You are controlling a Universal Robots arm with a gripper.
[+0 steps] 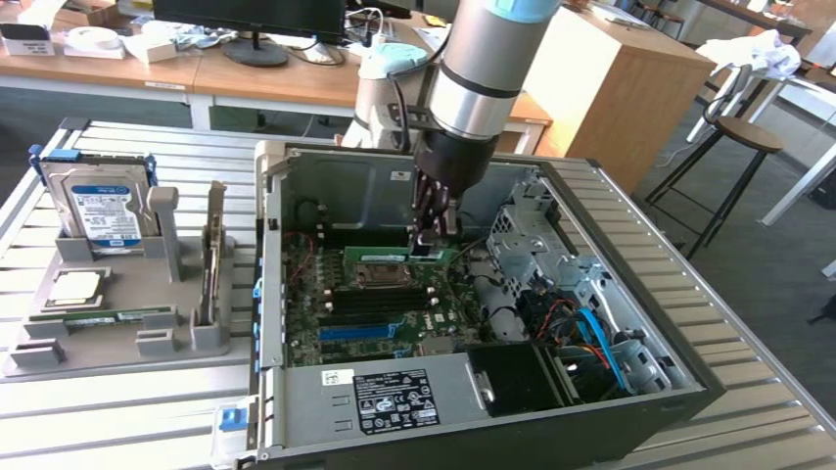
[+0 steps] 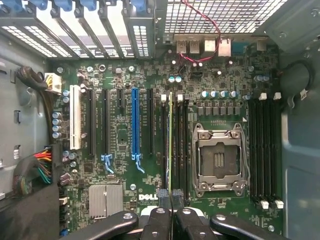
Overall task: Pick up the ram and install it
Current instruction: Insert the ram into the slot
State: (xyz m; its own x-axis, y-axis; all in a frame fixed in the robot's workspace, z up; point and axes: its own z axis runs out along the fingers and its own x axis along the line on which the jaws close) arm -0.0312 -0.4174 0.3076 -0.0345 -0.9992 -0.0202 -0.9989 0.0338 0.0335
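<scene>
Slatted metal table (image 1: 117,421) carries an open computer case (image 1: 627,431), with wooden desks (image 1: 261,83) behind. 1 gripper (image 2: 170,196) hangs inside the case, its fingers pinched tight on the ram (image 2: 170,145). The ram stands edge-on (a thin green line in the wrist view) over the black memory slots (image 2: 180,145), just beside the CPU socket (image 2: 218,160). Whether it is seated, I cannot tell.

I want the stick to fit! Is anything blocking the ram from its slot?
Nothing visible does. The gripper is shut on the ram, held edge-on over the black memory slots beside the CPU socket, with no cable or part between them.
</scene>
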